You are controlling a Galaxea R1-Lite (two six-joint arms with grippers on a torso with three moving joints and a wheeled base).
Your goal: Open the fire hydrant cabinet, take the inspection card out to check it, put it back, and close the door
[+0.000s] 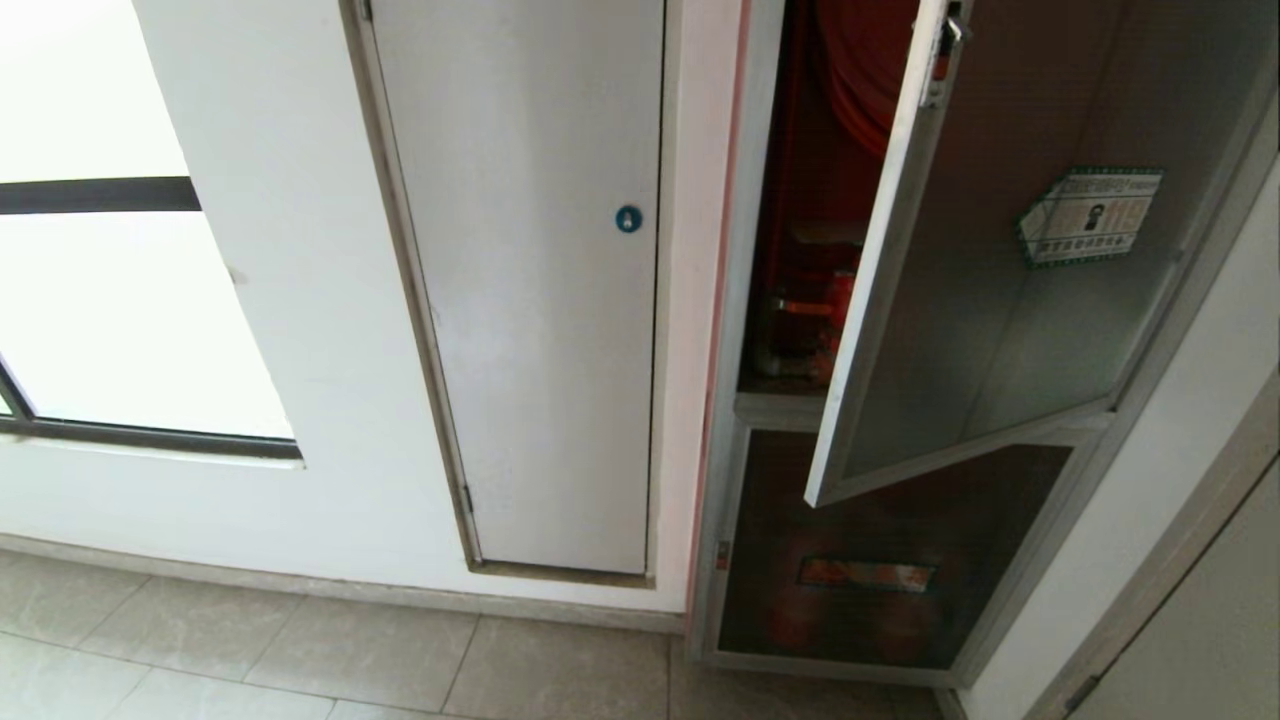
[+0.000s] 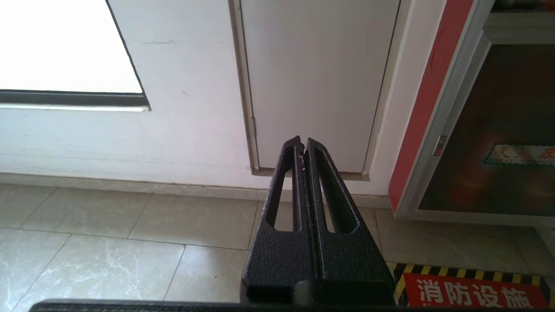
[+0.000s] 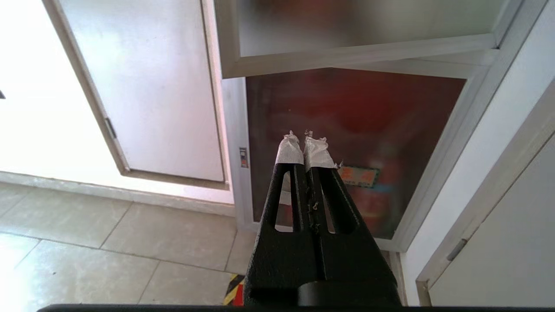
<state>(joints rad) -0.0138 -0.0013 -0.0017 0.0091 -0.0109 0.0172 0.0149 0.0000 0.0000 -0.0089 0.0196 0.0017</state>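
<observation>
The tinted-glass, aluminium-framed door (image 1: 1000, 280) of the silver-grey fire hydrant cabinet (image 1: 800, 300) stood ajar, probably for access. No inspection card showed. The left gripper (image 2: 302, 145) and right gripper (image 3: 304, 141) hung low, jaws closed, empty.

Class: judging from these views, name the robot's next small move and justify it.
Probably raise the right gripper toward the cabinet opening: the door already stands ajar, no inspection card shows, and both grippers, the left gripper included, hang shut, low and empty.
</observation>
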